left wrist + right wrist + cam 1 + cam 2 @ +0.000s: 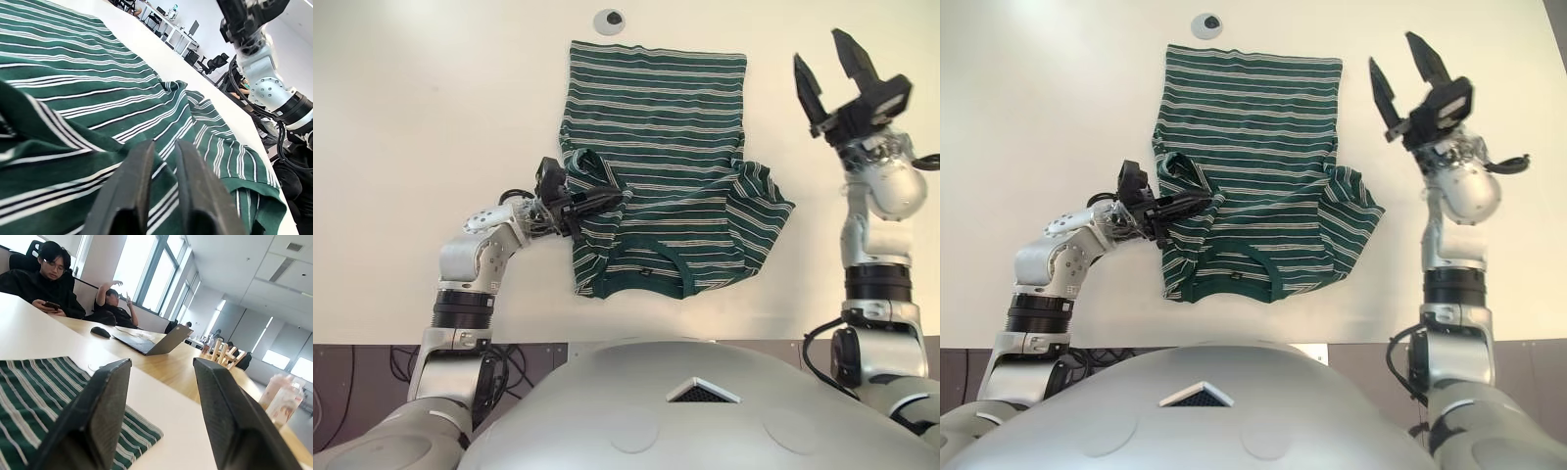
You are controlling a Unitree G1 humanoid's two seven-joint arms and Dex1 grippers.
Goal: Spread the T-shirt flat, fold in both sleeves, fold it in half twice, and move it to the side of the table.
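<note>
Under the left gripper (619, 194): green, white-striped T-shirt (656, 127) on a white table (411, 98).
Head view: the left sleeve lies folded inward, the right one sticks outward, rumpled; left gripper nearly closed on the left sleeve; right gripper (820, 49) spread wide, raised apart beside the shirt. Left wrist view: fingers (190, 186) almost touching over the stripes, any pinch unclear. Right wrist view: a shirt corner lies beyond the wide-set fingers (93, 421).

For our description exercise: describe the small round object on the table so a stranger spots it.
On the white table lies a green striped T-shirt. Just beyond its far left corner sits a small pale disc with a dark centre, the only round thing there.
</note>
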